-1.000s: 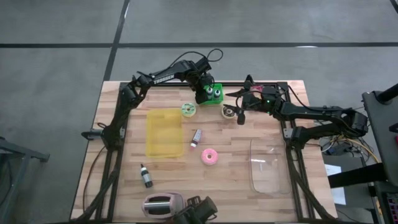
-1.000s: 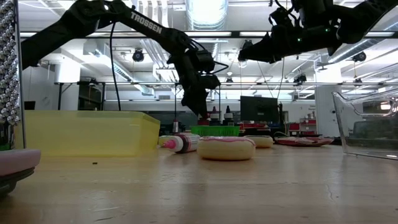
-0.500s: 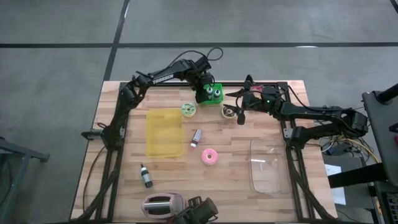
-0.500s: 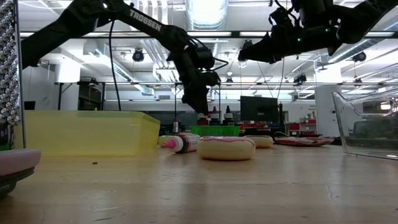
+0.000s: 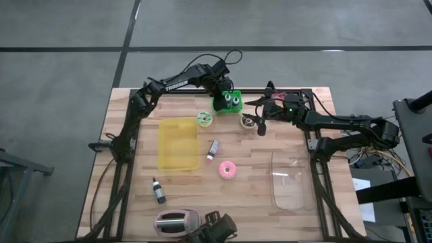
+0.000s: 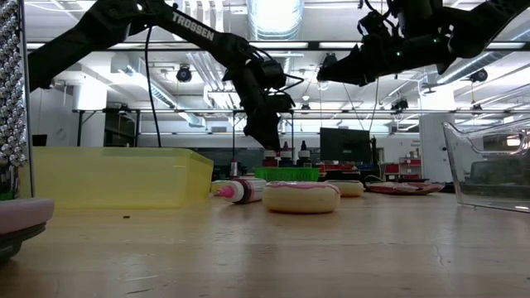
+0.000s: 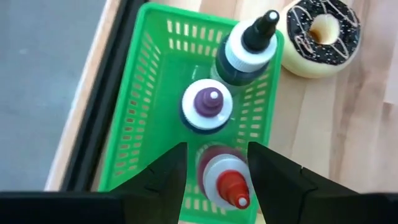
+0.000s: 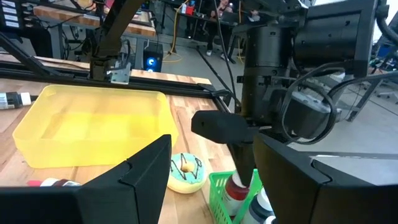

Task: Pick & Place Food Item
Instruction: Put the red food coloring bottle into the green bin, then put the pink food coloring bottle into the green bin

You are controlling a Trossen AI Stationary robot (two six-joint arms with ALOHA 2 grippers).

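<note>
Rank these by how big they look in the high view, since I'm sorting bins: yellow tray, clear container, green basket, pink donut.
1. yellow tray and clear container: look about alike, so no ranking between them.
2. green basket.
3. pink donut.

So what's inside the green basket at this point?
The green basket holds three upright squeeze bottles in a row: a black-tipped one, a purple-capped one and a red-capped one. The left tool straddles the red one, hiding its sides.
</note>
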